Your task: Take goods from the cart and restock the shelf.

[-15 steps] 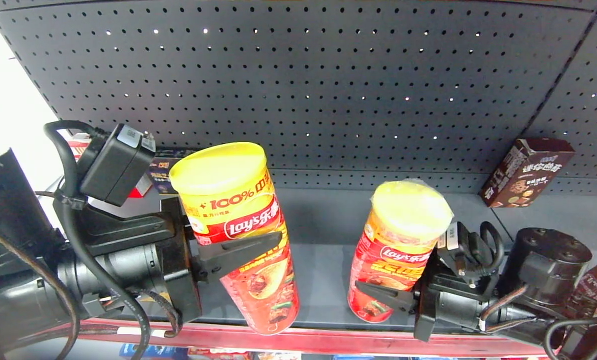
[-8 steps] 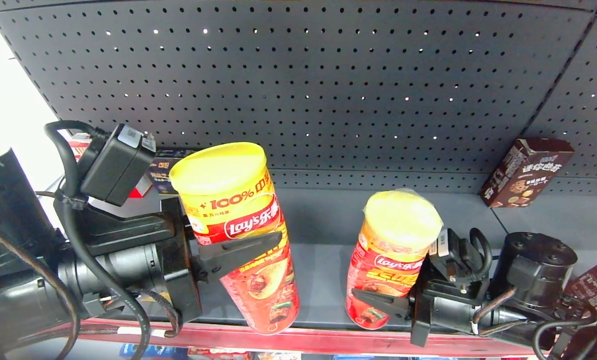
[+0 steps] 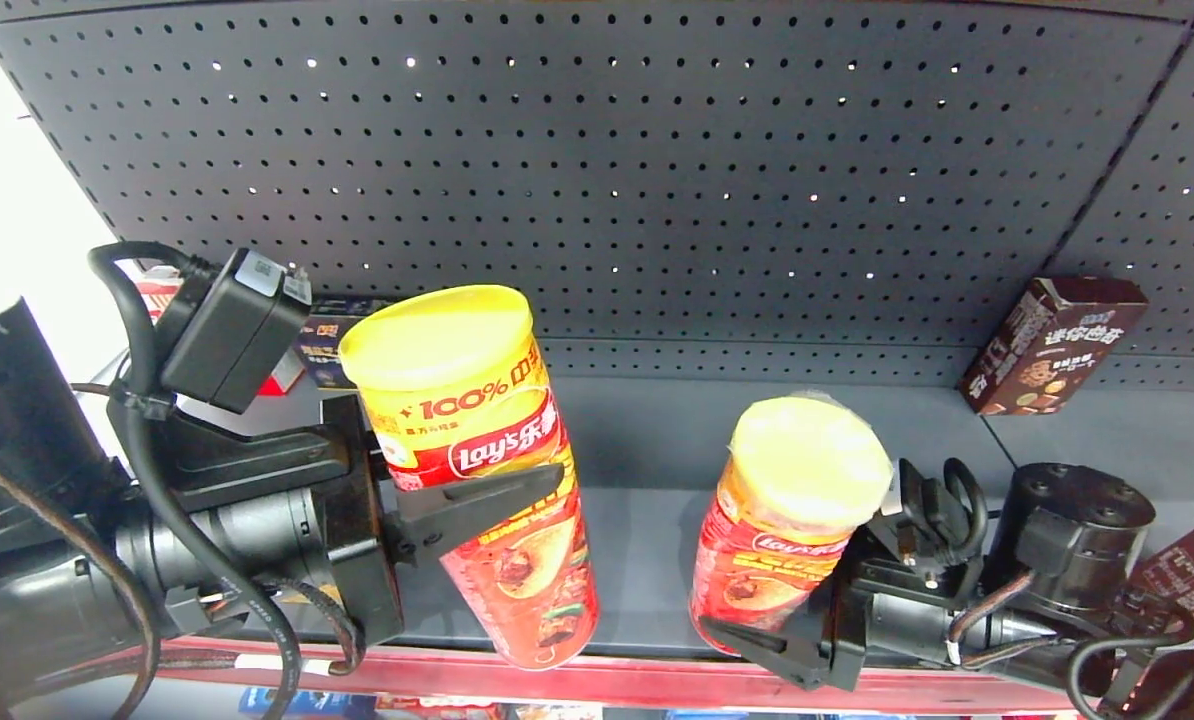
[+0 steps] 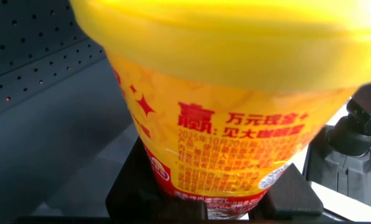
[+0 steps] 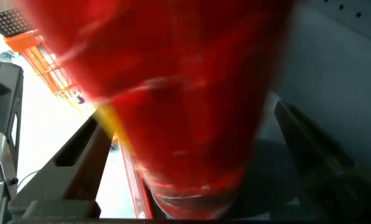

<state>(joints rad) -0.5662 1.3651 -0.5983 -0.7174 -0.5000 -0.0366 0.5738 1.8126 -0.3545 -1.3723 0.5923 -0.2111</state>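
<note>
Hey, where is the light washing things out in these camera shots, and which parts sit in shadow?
Head view: white washout at the far left beside the pegboard, bright dots through its holes, shelf dim. Right wrist view: washout around the orange cart. Left wrist view: can evenly lit, no glare.

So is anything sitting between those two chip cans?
No, in the head view just bare shelf separates the left can from the right can.

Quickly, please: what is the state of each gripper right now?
Left gripper: closed, holding the left chip can.
Right gripper: open, its fingers on either side of the right chip can, not clamping it.
</note>
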